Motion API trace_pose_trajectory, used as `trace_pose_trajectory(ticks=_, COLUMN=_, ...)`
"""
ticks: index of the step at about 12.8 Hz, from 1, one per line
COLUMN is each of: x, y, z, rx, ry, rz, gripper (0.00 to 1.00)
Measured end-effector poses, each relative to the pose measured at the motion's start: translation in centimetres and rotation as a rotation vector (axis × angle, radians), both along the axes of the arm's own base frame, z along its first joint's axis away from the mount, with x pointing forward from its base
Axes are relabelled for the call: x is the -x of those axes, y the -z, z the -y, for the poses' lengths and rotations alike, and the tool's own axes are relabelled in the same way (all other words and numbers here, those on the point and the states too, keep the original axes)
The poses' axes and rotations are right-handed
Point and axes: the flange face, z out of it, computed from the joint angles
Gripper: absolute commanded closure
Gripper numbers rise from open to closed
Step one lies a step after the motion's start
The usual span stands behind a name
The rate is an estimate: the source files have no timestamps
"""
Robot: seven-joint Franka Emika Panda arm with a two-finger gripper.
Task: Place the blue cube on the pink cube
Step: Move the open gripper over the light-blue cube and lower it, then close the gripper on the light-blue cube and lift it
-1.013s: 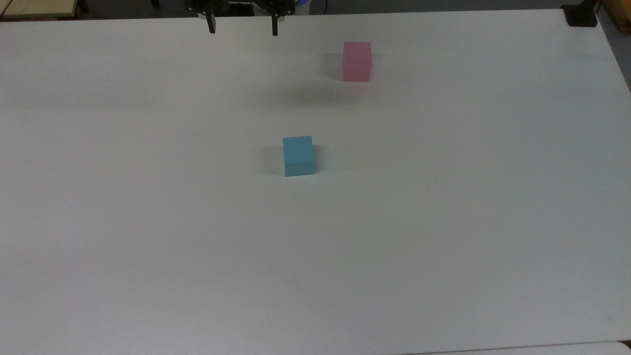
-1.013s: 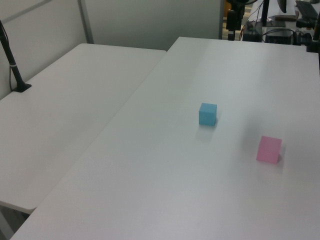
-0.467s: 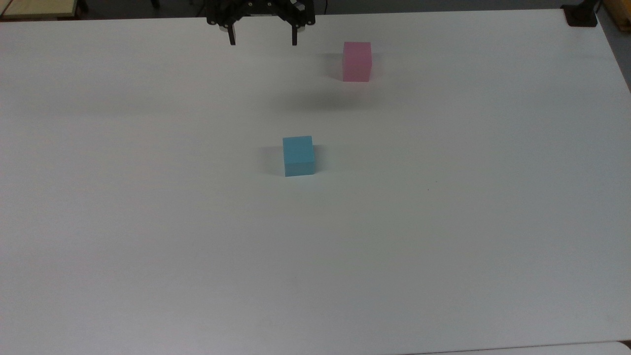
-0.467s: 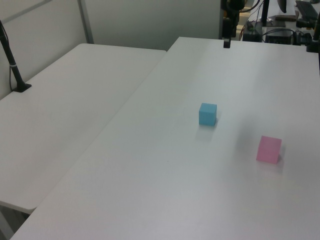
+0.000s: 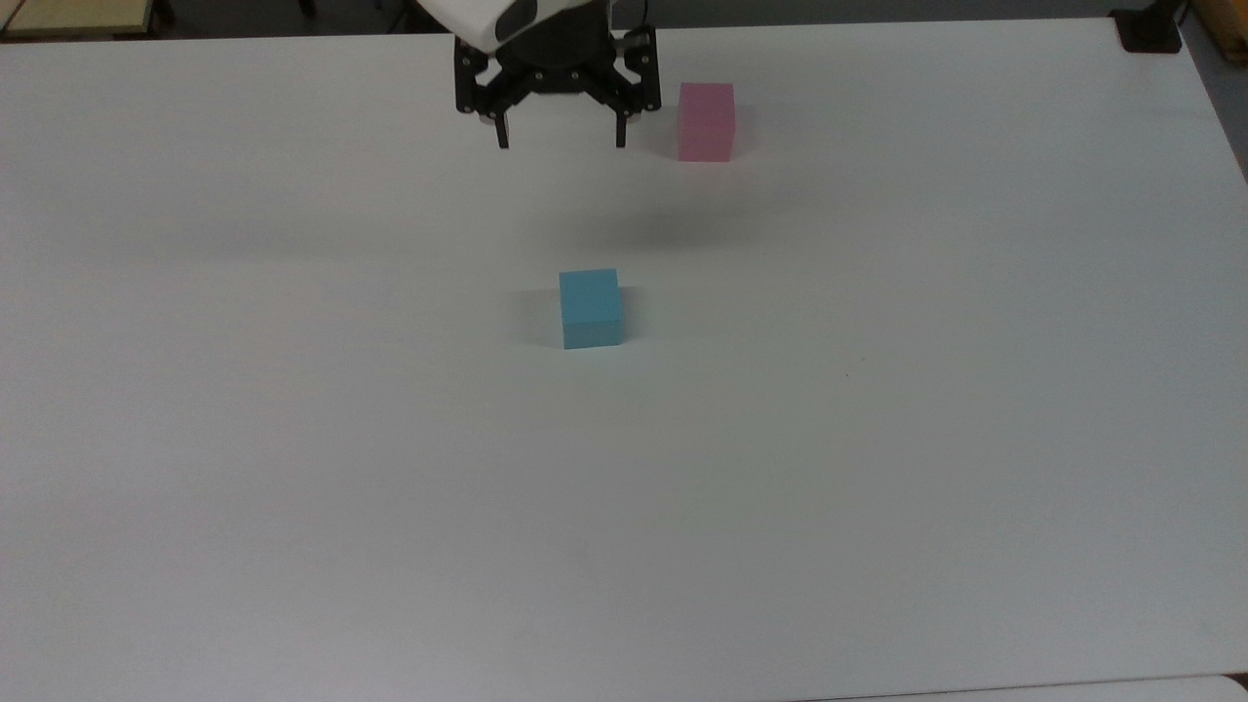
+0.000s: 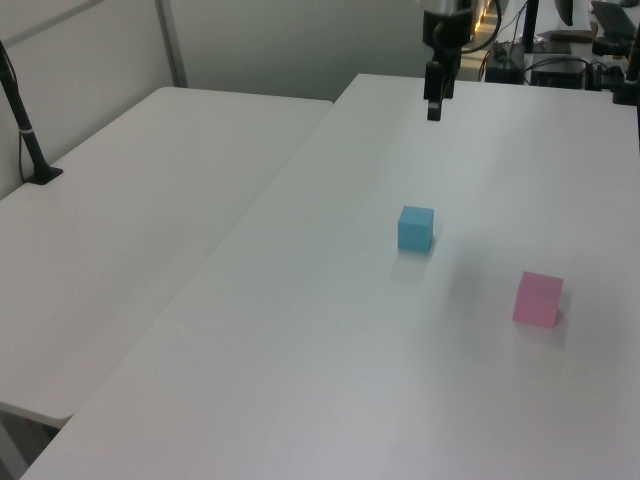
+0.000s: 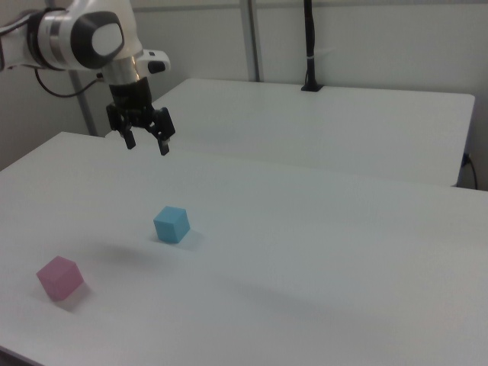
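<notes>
The light-blue cube point(image 5: 591, 307) point(image 6: 416, 228) point(image 7: 171, 224) rests alone near the middle of the white table point(image 5: 877, 439). The pink cube point(image 5: 706, 121) point(image 6: 538, 298) point(image 7: 59, 277) stands apart from it, toward the top view's upper right. My gripper point(image 5: 561, 142) point(image 6: 433, 112) point(image 7: 146, 145) hangs in the air above the table, open with nothing between its fingers. In the top view it is above the blue cube and left of the pink cube.
A second white table point(image 6: 130, 220) point(image 7: 328, 122) adjoins this one along a seam. A black post on a base point(image 6: 28, 140) point(image 7: 309, 46) stands on it. Another black base point(image 5: 1149, 29) sits at the top view's upper right corner. Cables and equipment point(image 6: 560, 60) lie beyond the far edge.
The open gripper has come in from the table's far edge, moving down and rightward in the top view, closer to both cubes. Neither cube has moved.
</notes>
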Motion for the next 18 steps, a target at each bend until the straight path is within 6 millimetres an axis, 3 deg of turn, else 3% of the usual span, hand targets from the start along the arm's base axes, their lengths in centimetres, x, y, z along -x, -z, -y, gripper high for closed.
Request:
trace_pose_trajectory(ticks=4, x=-0.1, y=8.3, z=-2.0, rx=0.005, ry=-0.032, rz=-0.04, gripper=0.0)
trace_pose_trajectory(ticks=8, x=-1.5, y=15.6, z=-2.0, rx=0.024, ry=-0.036, rz=-0.049, gripper=0.0)
trace_pose_trajectory(ticks=12, x=-1.9, y=17.5, z=-1.9, rx=0.037, ry=-0.041, rz=-0.055, gripper=0.0)
trace_pose_trajectory(ticks=18, x=-3.0, y=21.9, z=-2.1, rx=0.039, ry=-0.045, rz=-0.046, gripper=0.0)
